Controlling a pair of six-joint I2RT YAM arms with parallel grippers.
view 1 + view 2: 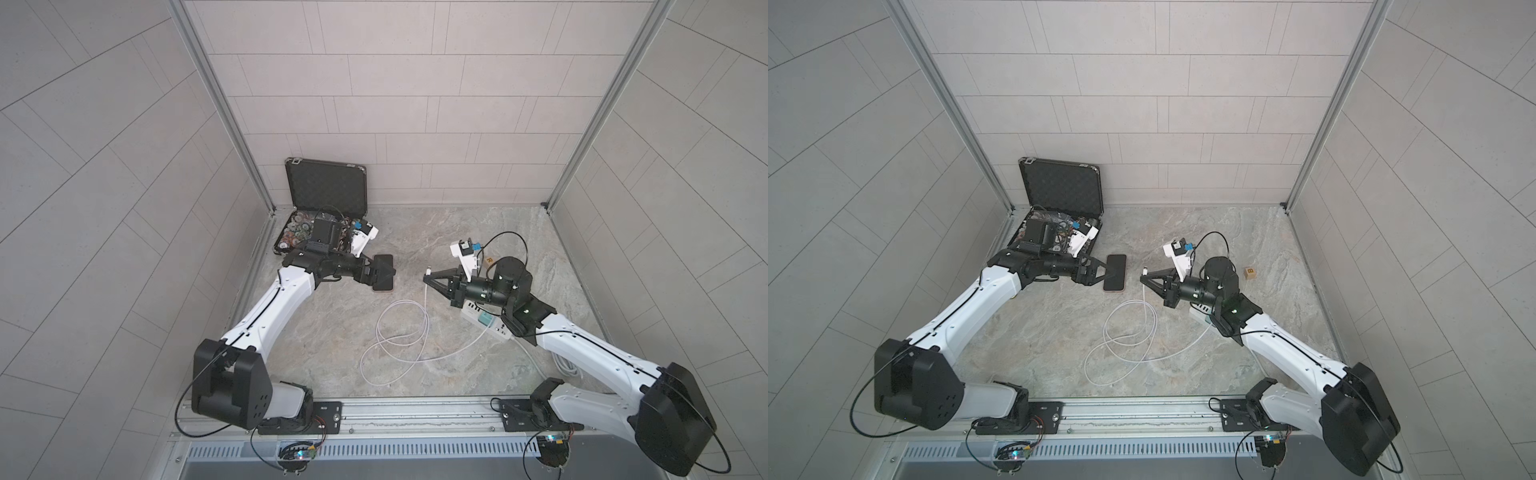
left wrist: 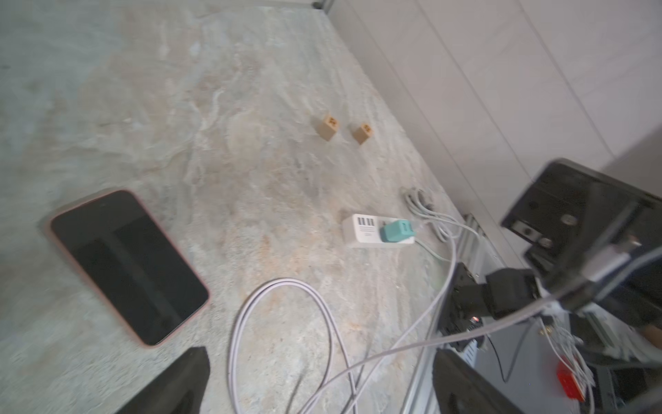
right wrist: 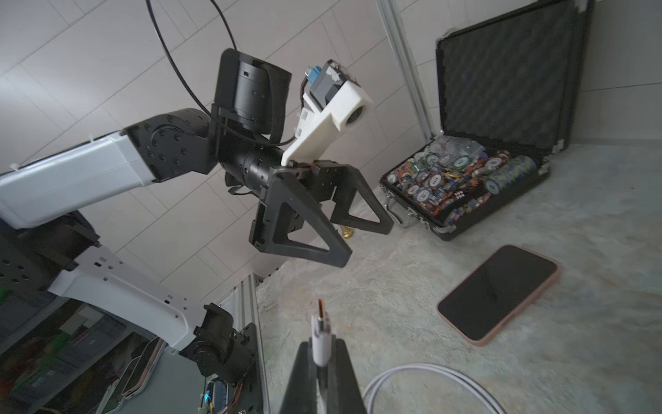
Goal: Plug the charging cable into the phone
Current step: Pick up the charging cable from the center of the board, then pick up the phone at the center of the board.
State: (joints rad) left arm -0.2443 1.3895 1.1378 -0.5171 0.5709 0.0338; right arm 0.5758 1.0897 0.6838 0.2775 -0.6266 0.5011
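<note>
Marble-patterned tabletop (image 1: 440,232), walled in pale tile: two robot arms face each other across the phone (image 3: 498,294), which lies flat and screen-up near the middle of the surface, unplugged. The left gripper (image 3: 365,243) hangs well above the table beside the phone, jaws spread wide and holding nothing; in both top views one of its fingers overlaps the phone's near edge. The right gripper (image 3: 322,358), jaws pressed together, pinches the charging cable (image 2: 283,282) just behind its plug tip (image 3: 318,333), lifted off the table and a short way from the phone. From there the cable drops into loose loops on the tabletop and runs back to a teal adapter (image 2: 397,231) seated in a white power strip (image 2: 361,233) under the right arm. Two small wooden blocks (image 2: 329,127) stand beyond the strip. An open black case (image 3: 501,89) of poker chips (image 3: 462,179) sits in the far corner behind the left arm.
</note>
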